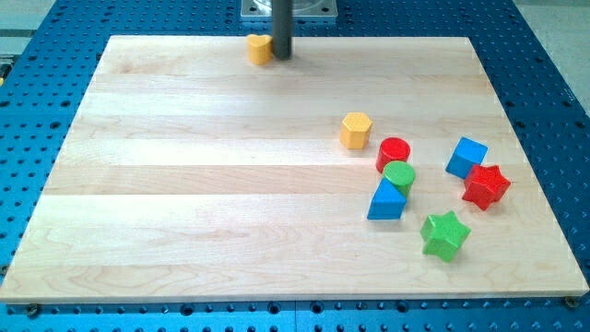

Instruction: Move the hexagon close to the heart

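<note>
The pale wooden worktop (230, 203) carries eight blocks. A yellow block (259, 48) lies at its top edge. The yellow hexagon (355, 130) lies right of the middle. Near it are the red cylinder (394, 152), green cylinder (399, 175), blue triangle (386, 200), green star (444, 234), blue cube (466, 157) and red star (485, 185).

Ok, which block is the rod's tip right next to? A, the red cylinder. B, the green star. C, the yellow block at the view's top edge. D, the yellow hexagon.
C: my tip sits at the board's top edge, right beside the small yellow block, which lies on its left in the view, far from the cluster at the view's right.
</note>
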`<state>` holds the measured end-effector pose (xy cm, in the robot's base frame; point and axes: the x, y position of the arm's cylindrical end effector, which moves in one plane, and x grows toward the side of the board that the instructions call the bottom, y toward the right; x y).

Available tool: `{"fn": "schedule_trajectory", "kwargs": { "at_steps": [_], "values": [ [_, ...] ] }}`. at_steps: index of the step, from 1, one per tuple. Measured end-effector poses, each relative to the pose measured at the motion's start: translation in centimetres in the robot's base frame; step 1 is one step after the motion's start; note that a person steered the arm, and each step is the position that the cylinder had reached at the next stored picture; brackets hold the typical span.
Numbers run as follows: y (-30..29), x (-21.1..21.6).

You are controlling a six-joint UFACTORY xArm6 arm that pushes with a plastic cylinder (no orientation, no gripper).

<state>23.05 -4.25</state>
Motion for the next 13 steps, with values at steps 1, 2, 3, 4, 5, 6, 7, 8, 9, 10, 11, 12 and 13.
{"fn": "schedule_trajectory", "kwargs": {
  "at_steps": [1, 2, 3, 4, 5, 6, 7, 8, 9, 10, 11, 12, 13],
  "values": [
    [-7.1, 0.3],
    [-12.9, 0.3],
    [-15.6, 0.3],
    [-10.2, 1.8],
    [3.7, 3.4],
    [11.9, 5.6],
    [17.8, 9.3],
    [23.1, 12.8],
    [24.6, 17.0],
    [18.6, 18.5],
    [12.0, 17.0],
    [7.1, 13.7],
    [12.4, 16.9]
  ]
}}
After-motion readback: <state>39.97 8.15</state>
